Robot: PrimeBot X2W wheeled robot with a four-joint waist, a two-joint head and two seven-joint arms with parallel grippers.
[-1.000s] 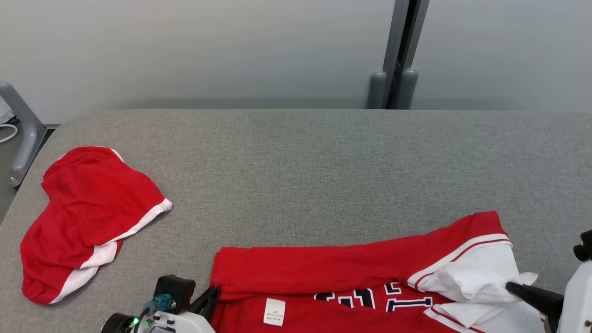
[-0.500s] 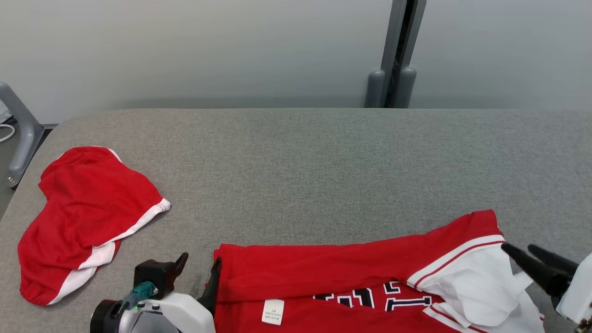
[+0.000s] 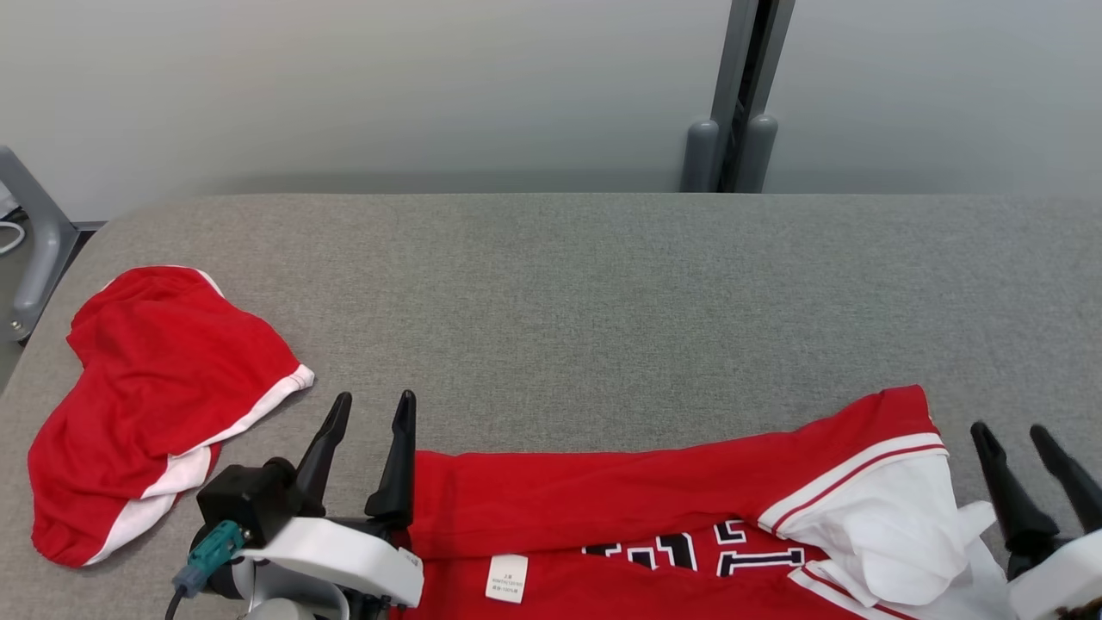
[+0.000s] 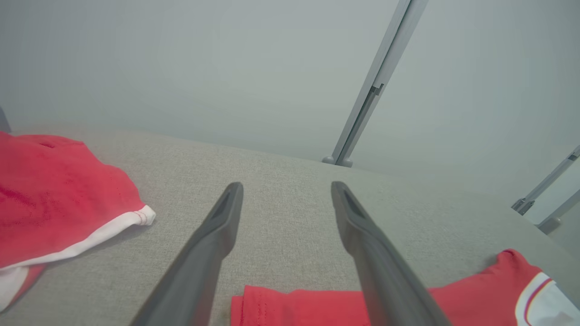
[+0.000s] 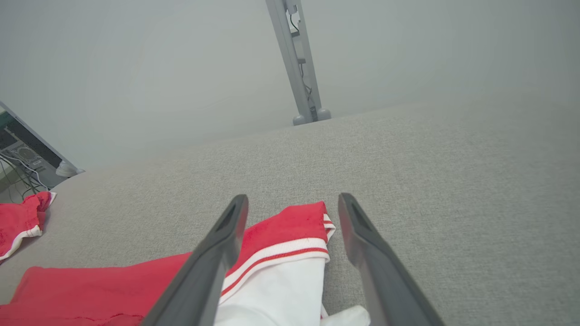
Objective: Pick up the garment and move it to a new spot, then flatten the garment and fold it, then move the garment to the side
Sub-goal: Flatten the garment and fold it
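**Head view: both grippers spread and empty at the ends of the red garment**

The garment [image 3: 654,508], a red jersey with white sleeves and dark numerals, lies at the near edge of the grey table [image 3: 603,293], right of centre. Its lower part is cut off by the bottom of the picture. Its far edge is a folded red band that ends on the right in a cuff trimmed with white and red stripes. A white label [image 3: 507,578] sits on the red cloth near the left end, and a white sleeve [image 3: 887,517] lies bunched at the right end.

The left gripper [image 3: 374,398] stands at the garment's left end, its fingers released and well apart, with nothing between them. One finger is just beside the cloth's corner. In the left wrist view bare grey fabric shows between the two fingers, and the folded red edge lies low under one of them.

The right gripper [image 3: 1007,429] stands just beside the bunched sleeve, its fingers likewise spread and holding nothing. In the right wrist view the striped cuff lies flat on the table between the two fingers, ungripped.

Red shorts [image 3: 146,387] with white trim lie crumpled at the table's far left, well apart from the garment. A grey post [image 3: 732,95] rises behind the table
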